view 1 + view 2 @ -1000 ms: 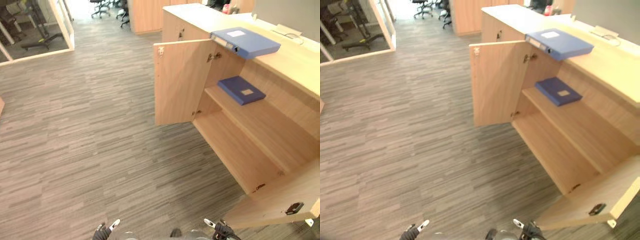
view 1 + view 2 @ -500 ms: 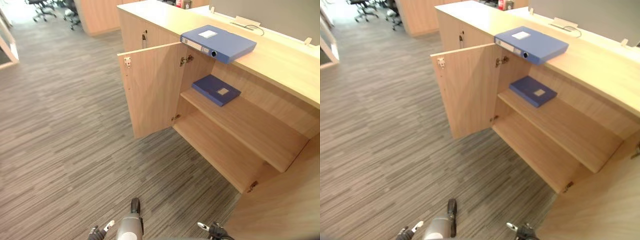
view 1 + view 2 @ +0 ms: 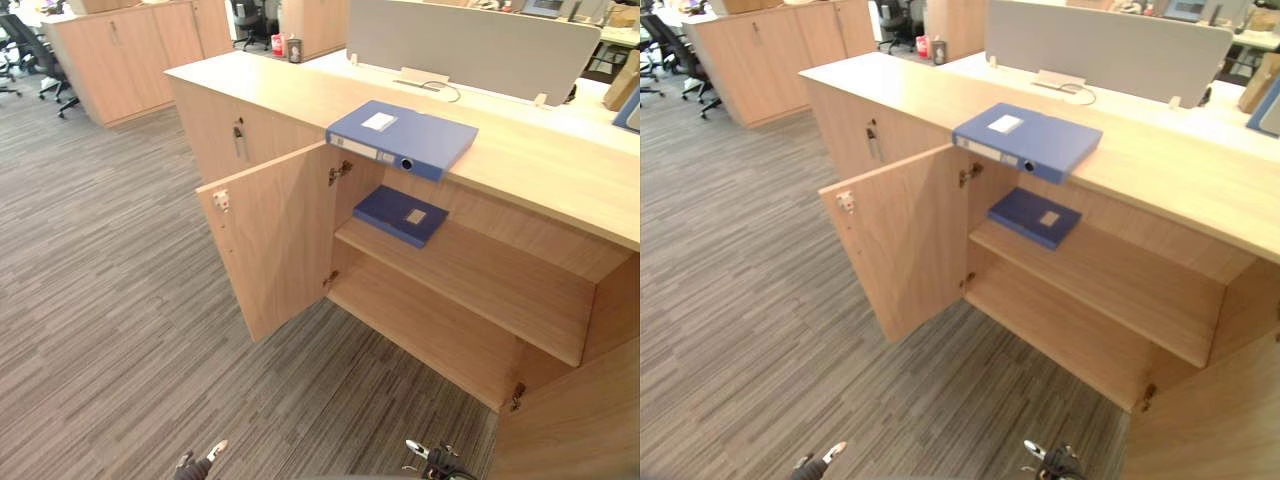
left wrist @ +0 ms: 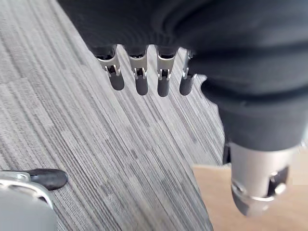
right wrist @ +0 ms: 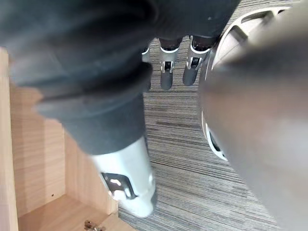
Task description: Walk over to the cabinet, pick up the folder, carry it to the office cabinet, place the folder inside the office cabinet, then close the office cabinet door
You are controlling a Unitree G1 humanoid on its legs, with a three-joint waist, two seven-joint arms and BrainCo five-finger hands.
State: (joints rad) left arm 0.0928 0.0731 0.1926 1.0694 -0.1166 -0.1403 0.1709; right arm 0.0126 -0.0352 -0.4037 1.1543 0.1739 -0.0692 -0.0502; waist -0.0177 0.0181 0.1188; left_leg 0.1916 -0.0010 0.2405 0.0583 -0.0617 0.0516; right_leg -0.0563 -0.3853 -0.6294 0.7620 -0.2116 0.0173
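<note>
Folder point(image 3: 402, 138) is seen lying flat on the cabinet point(image 3: 540, 160) top, at its near edge, above the open left door point(image 3: 272, 238). A darker folder point(image 3: 400, 214) is laid flat on the upper shelf point(image 3: 490, 285) inside, at its left end, just below the first. The right door point(image 3: 575, 425) is swung open at the near right. The left hand point(image 3: 200, 466) is seen low at the near edge over the carpet point(image 3: 100, 300), well apart from the folder. Its fingers point(image 4: 140, 82) are hung straight, side by side with small gaps, and nothing is held. The right hand point(image 3: 436, 461) is seen low near the right door. Its fingers point(image 5: 166, 77) are straight, close together, and empty. A grey screen point(image 3: 470, 45) is stood along the far side of the top.
</note>
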